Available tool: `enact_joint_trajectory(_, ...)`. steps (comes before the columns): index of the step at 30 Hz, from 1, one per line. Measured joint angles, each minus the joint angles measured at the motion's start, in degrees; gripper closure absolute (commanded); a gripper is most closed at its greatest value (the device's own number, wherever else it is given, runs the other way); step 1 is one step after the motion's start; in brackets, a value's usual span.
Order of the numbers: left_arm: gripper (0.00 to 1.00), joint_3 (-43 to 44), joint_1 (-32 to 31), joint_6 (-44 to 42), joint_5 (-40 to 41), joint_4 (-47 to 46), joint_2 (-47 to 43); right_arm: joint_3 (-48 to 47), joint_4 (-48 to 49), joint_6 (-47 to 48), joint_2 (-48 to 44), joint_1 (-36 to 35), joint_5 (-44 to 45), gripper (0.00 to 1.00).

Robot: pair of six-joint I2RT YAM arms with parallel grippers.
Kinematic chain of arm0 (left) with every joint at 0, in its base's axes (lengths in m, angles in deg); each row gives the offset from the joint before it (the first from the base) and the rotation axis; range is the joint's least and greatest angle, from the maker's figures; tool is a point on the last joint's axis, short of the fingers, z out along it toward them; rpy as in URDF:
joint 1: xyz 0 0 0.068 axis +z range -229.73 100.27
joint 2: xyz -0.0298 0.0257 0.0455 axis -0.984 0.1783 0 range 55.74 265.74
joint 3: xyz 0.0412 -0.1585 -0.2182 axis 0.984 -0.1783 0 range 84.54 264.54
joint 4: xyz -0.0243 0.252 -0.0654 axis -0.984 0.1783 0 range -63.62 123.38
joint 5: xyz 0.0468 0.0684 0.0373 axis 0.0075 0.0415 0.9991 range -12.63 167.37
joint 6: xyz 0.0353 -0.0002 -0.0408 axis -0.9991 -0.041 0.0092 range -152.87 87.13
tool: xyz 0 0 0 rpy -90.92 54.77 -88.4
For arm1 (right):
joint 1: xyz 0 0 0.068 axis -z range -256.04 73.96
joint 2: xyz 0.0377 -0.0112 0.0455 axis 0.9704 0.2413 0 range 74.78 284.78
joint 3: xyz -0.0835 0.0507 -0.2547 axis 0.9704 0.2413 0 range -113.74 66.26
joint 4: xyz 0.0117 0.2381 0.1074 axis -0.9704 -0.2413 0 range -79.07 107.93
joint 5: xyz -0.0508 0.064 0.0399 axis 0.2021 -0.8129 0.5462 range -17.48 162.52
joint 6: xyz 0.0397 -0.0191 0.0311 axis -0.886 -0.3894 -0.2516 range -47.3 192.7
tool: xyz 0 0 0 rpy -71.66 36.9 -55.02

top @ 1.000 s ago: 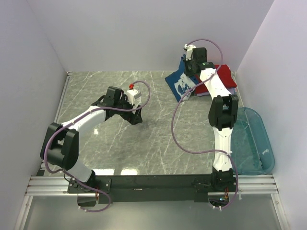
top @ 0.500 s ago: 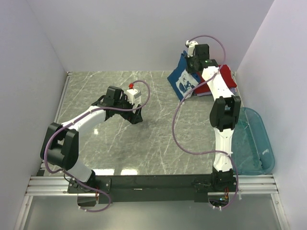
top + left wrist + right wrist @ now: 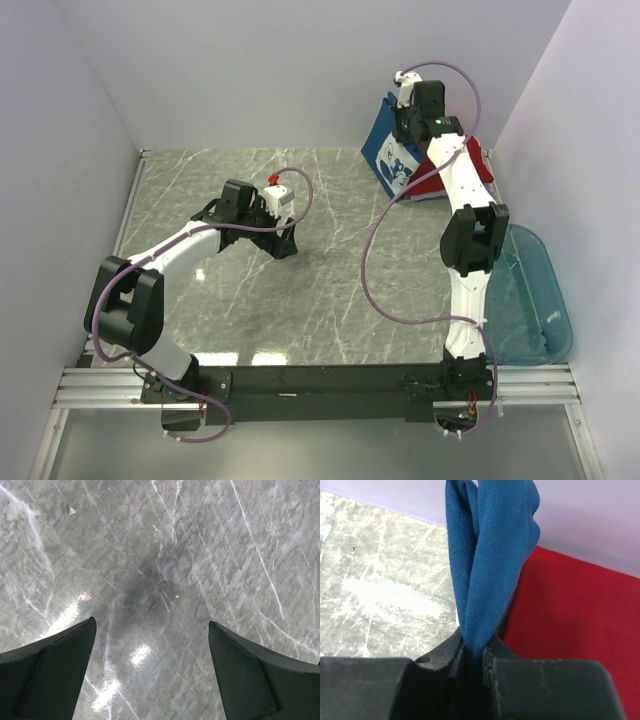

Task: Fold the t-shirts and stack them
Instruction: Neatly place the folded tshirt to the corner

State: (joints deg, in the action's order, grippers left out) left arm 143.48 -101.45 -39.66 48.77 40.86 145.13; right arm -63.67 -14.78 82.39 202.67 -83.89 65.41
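blue t-shirt (image 3: 390, 152) rose; wrist view shows right pincer (image 3: 472, 656) pinching it.

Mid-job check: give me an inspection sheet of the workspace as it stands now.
Surface: grey marbled table, glossy, with glare patches.
Job's things: blue t-shirt hanging bunched at far right; red t-shirt lying in the far right corner.
Clutter: teal tub at the right edge.
Grippers: left gripper open over the table, holding nothing; right gripper shut on blue t-shirt.
Cables: purple cables loop off both arms; no snag seen.
Surroundings: white walls on three sides.
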Motion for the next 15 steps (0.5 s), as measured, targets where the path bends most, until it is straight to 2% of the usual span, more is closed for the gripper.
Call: enact_joint_trajectory(15,0.00,0.0,0.0,0.2,-0.1,0.0,0.1,-0.2,-0.7,-1.3,-5.9,4.0,-2.4,1.00)
